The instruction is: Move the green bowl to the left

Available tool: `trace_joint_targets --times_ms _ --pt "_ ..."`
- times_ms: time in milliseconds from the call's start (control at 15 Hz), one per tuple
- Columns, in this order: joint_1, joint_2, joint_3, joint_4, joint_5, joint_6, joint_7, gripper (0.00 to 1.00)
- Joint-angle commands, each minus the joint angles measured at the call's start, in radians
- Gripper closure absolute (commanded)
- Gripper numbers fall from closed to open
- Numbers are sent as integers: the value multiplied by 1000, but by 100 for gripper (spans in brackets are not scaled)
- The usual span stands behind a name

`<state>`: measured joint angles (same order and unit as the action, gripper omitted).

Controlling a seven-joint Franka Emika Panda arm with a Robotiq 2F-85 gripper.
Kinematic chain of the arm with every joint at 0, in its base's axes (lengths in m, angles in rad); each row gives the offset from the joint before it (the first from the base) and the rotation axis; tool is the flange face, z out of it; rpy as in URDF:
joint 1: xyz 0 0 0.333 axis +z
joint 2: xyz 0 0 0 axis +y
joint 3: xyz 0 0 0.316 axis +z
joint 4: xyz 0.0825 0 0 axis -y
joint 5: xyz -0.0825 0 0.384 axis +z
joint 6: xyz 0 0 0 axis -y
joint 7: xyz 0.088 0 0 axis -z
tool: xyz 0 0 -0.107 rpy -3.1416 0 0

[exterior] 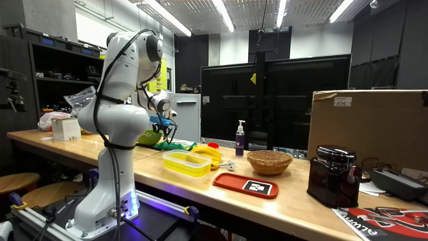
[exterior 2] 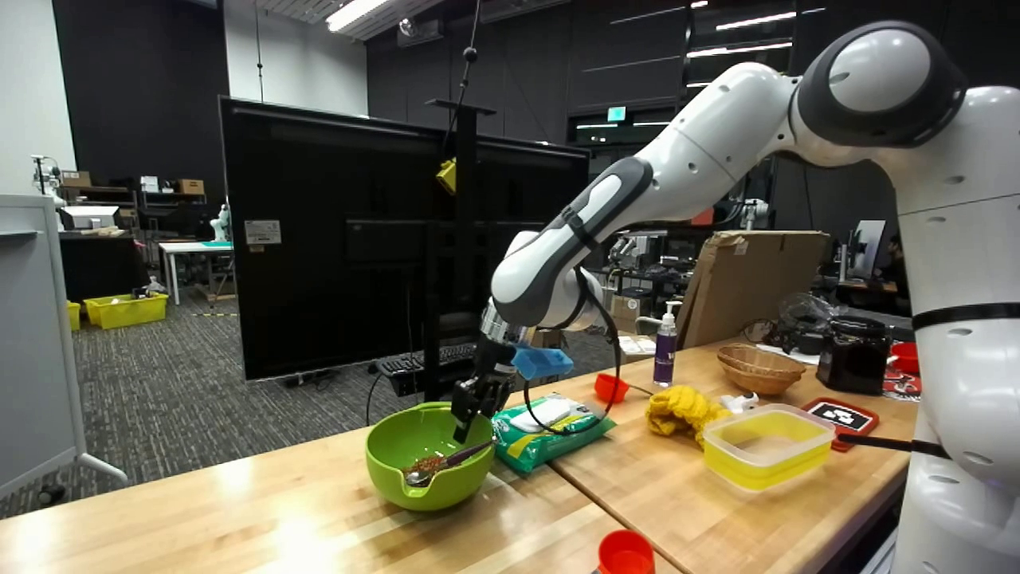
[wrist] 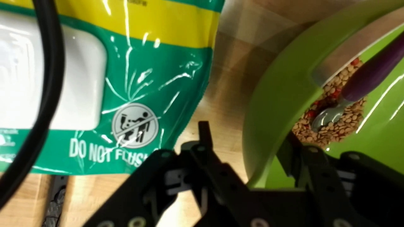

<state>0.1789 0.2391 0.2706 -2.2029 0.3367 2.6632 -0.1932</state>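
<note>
standing beside a long wooden table (exterior 2: 239, 510), with a wide black panel (exterior: 230, 107) past its far edge. arching a white arm (exterior 2: 701, 151) over the table in both exterior views. sharing the space with a big cardboard box (exterior: 371, 127) toward one end. showing the green bowl (exterior 2: 442, 488) upright on the table below the wrist, just beside a green-and-yellow packet (exterior 2: 550, 453) with a white lid; not touching it, to judge by the strip of wood between the two in the wrist view. running on, past the packet, to a dark lidded jar (exterior: 332, 184), a yellow rectangular container (exterior: 185, 169), a woven basket (exterior: 269, 167) and a red tray (exterior: 230, 181) with a black-and-white patch, all in both exterior views. holding the black gripper (wrist: 246, 138) low at the bowl's rim, fingers (wrist: 206, 138) spread well apart, one outside the wall and one inside; straddling the rim without clamping it, clear of the wall on the outer side, too close on the inner side to tell whether touching. including a purple pump bottle (exterior: 239, 142) near the basket, and a red cup (exterior 2: 625, 554) cut off at the lower edge of an exterior view. ending, inside the bowl, with a tilted purple-handled spoon (wrist: 371, 75), metal end among small tan and red grains (wrist: 353, 115).
</note>
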Motion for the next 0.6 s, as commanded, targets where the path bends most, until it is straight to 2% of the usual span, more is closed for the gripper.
trace_joint_targets --times_ms 0,133,333,533 --pt "11 -42 -2 -33 -45 2 61 16" --pt "14 -56 -5 -37 -71 -11 87 3" --pt "15 -87 -6 -36 -95 -50 116 0" --pt "14 -135 -15 -26 -122 -146 149 0"
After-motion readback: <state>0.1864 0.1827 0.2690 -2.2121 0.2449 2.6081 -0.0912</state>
